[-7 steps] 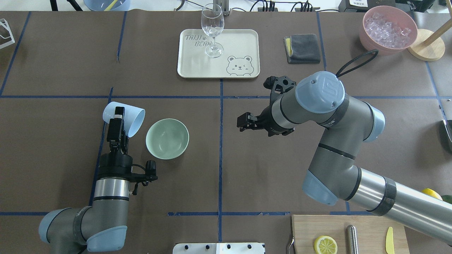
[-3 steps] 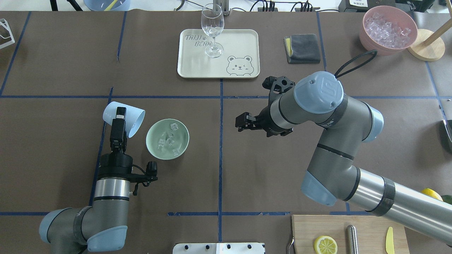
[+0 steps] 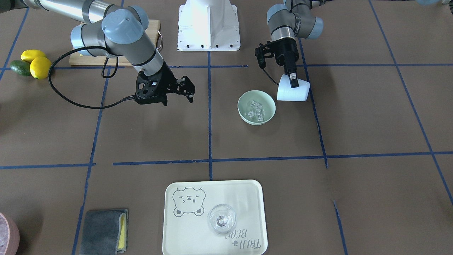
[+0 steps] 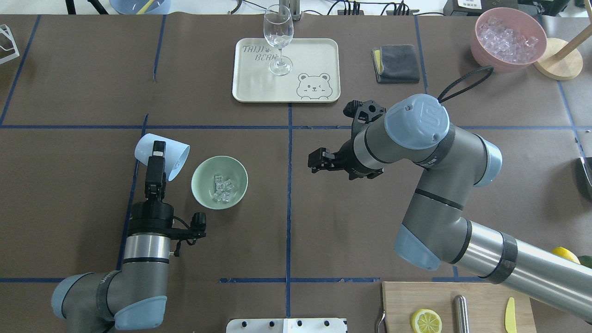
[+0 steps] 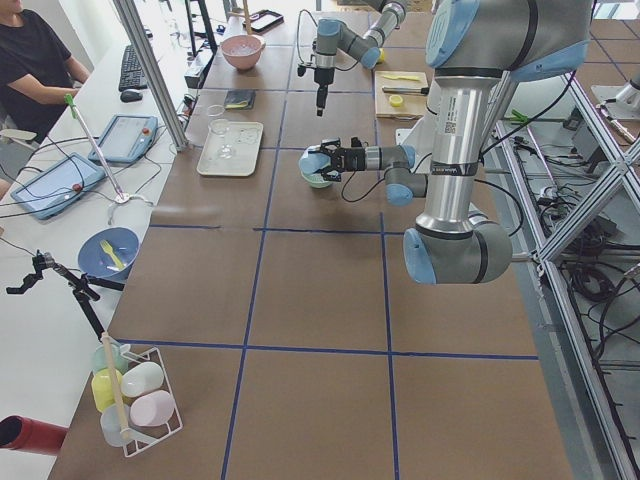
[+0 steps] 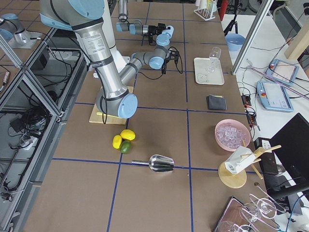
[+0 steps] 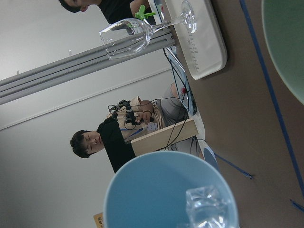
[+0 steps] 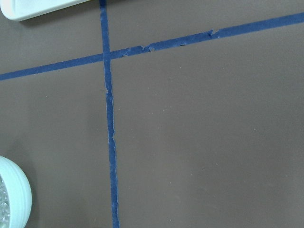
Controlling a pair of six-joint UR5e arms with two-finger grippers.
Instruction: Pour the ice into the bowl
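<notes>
Left claw [image 4: 157, 155] grips a light blue cup [image 4: 178, 158] tipped sideways, mouth toward the mint-green bowl [image 4: 198, 185] just beside it; ice [image 4: 222, 187] lies in the bowl. Right claw [image 4: 317, 162] hangs spread and empty above the counter [image 4: 92, 83].

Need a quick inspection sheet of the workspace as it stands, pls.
Surface: brown table, blue tape grid, no stray ice seen.
Job's things: ice in green bowl; blue cup tipped beside it, one cube at its mouth.
Clutter: tray with wine glass, grey cloth, pink bowl of ice, cutting board, lemons, metal scoop.
Grippers: left gripper, jaws shut on cup; right gripper, jaws open, empty.
Cables: black cable loops off right wrist.
Surroundings: operator seated at side desk.
</notes>
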